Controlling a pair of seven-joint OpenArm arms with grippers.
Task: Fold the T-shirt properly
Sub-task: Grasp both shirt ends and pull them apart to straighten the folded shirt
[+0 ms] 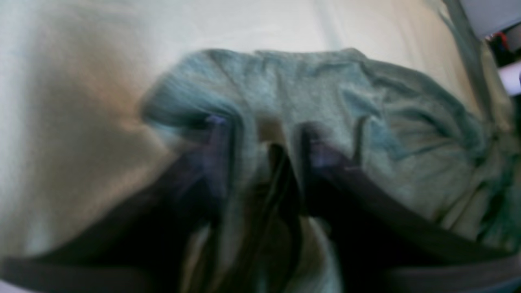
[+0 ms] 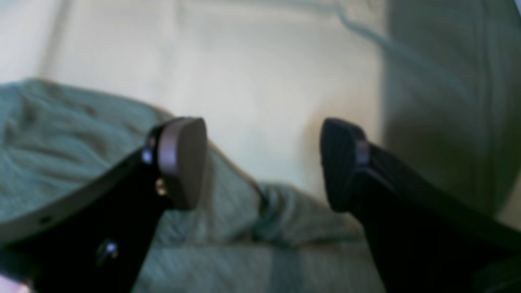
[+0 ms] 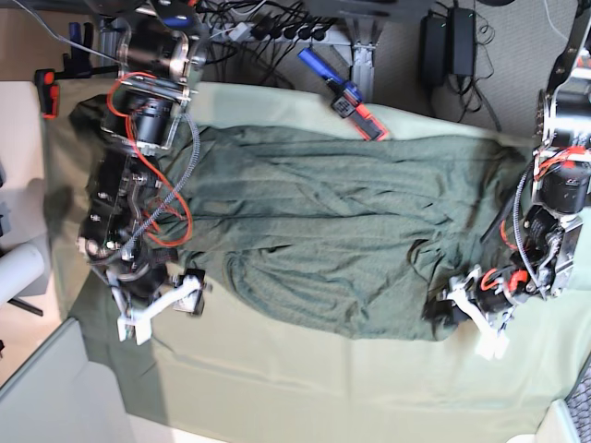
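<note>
A: What is lying across the pale mint-green cloth sheet (image 3: 277, 388)?

B: The dark heathered grey-green knit T-shirt (image 3: 342, 231) is lying spread across its middle.

A: And the grippers, left to right in the base view?

B: The right gripper (image 2: 262, 162) is hovering with jaws wide apart, empty, over the shirt's edge. The left gripper (image 1: 264, 142) is closing around a bunched fold of the shirt.

Both wrist views soft, motion-blurred; left worst. Base view sharp, evenly bright, soft shadows.
</note>
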